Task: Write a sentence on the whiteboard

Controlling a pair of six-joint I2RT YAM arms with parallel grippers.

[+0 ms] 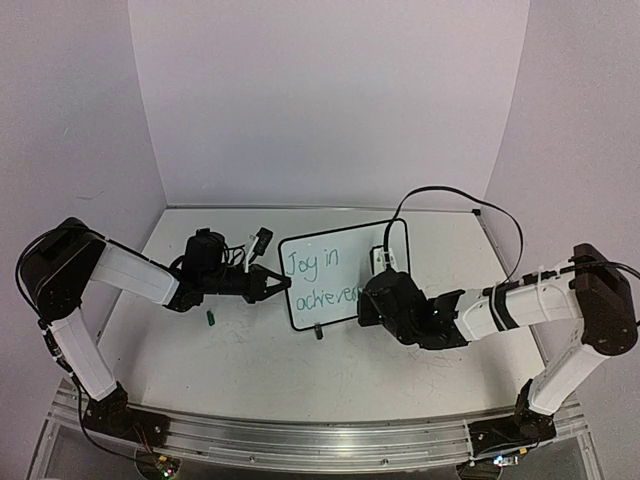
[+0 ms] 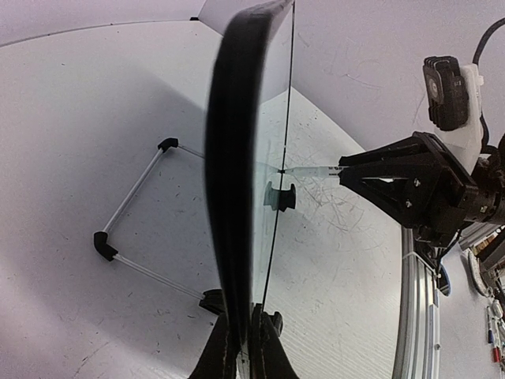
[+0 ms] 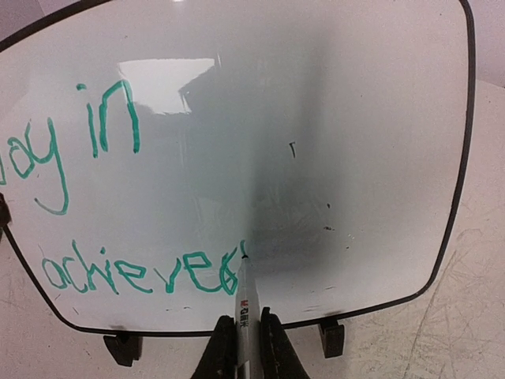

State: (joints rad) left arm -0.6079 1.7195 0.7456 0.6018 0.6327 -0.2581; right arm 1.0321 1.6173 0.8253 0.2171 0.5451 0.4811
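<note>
The whiteboard (image 1: 355, 250) stands upright on its black clip feet (image 3: 331, 338) at mid-table. My left gripper (image 1: 275, 285) is shut on its left edge; the left wrist view shows the board edge-on (image 2: 237, 158) between that gripper's (image 2: 246, 324) jaws. The sentence (image 3: 118, 130) is in green, "Joy in" above "achieve" (image 1: 320, 278) and part of a further letter. My right gripper (image 3: 247, 324) is shut on a white marker (image 3: 243, 292). The marker's tip touches the board just right of the last green letter. The right wrist (image 1: 395, 305) hides the board's lower right.
A small green cap (image 1: 211, 318) lies on the table below the left gripper. A white rod frame with black corners (image 2: 130, 205) lies behind the board. A black cable (image 1: 450, 192) arcs over the right arm. A metal rail (image 1: 320, 440) runs along the near edge.
</note>
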